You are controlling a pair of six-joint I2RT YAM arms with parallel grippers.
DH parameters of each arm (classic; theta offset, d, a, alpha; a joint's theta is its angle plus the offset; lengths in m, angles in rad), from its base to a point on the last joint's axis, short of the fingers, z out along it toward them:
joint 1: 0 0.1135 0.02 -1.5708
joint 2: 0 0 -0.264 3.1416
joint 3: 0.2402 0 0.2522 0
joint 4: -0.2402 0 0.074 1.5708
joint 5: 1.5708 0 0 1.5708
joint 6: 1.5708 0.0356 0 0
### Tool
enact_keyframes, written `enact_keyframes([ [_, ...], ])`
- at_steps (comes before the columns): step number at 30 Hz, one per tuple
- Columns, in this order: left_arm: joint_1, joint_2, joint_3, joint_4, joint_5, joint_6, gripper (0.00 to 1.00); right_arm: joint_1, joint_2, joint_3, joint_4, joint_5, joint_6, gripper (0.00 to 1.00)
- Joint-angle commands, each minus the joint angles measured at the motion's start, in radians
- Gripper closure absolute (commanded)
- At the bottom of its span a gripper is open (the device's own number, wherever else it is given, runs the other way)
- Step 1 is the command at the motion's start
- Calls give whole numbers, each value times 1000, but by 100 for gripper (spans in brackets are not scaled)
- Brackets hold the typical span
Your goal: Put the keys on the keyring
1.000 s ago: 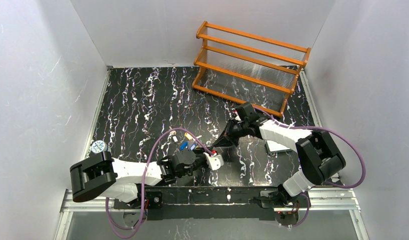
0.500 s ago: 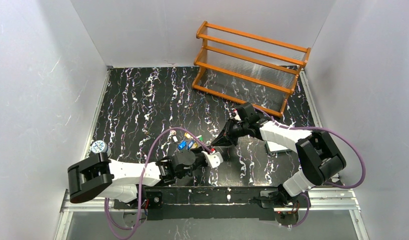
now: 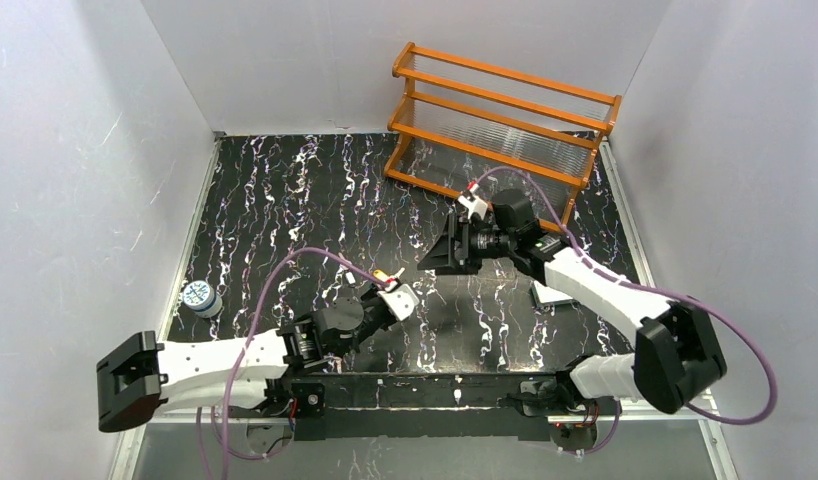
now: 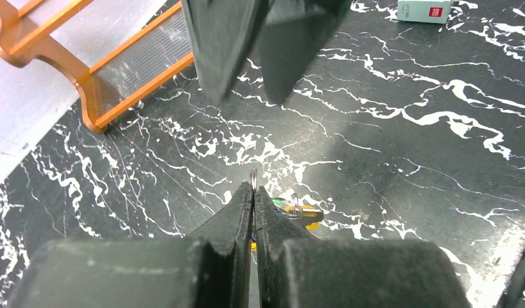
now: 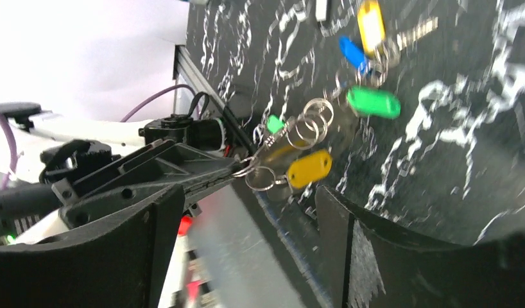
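The left gripper is clenched, its two black fingers pressed flat together on the keyring, a thin loop of pale silvery metal wire whose top pokes out just above the fingertips. This happens low over the black table with white marble veins, in its near half and about midway between the left and right edges. From the pinch a bunch of small metal keys with coloured plastic heads trails away on small wire rings: a yellow head just beside the fingertips, a small green one next to it, then a larger green one, a blue one and a second yellow one farther off. The right wrist view is blurred, so I cannot tell whether the farther keys hang free or lie on the table. The right gripper is released, its broad dark fingers spread wide with nothing between them, facing the left fingertips from the far side and clear of the bunch. An orange wooden rack with ribbed clear shelves stands at the far right corner, a small round blue-white can sits by the left edge, and a small pale box with a red label lies towards the right edge.
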Motion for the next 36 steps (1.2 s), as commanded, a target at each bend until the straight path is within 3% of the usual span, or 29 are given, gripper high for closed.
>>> enact_keyframes([
  [1, 3, -87, 45, -155, -22, -127, 100, -7, -92, 34, 87, 59, -295, 17],
  [4, 3, -132, 57, -216, 15, -143, 100, -5, -143, -68, 267, -58, -450, 17],
  [7, 5, -182, 54, -231, 78, -143, 100, 7, -204, -198, 538, -157, -500, 19],
  [9, 6, -211, 53, -238, 135, -137, 100, 20, -229, -239, 615, -223, -559, 21],
  [15, 7, -230, 63, -281, 239, -135, 100, 108, -213, -195, 443, -295, -852, 31],
  [18, 7, -206, 68, -271, 287, -140, 100, 175, -177, -159, 355, -259, -962, 36],
  [26, 8, -164, 85, -261, 318, -139, 100, 275, -148, -152, 307, -158, -1094, 58],
  [33, 8, -164, 86, -268, 312, -135, 100, 274, -196, -170, 230, -37, -1156, 52],
  [36, 7, -163, 88, -272, 311, -135, 100, 275, -234, -194, 232, 12, -1179, 57],
])
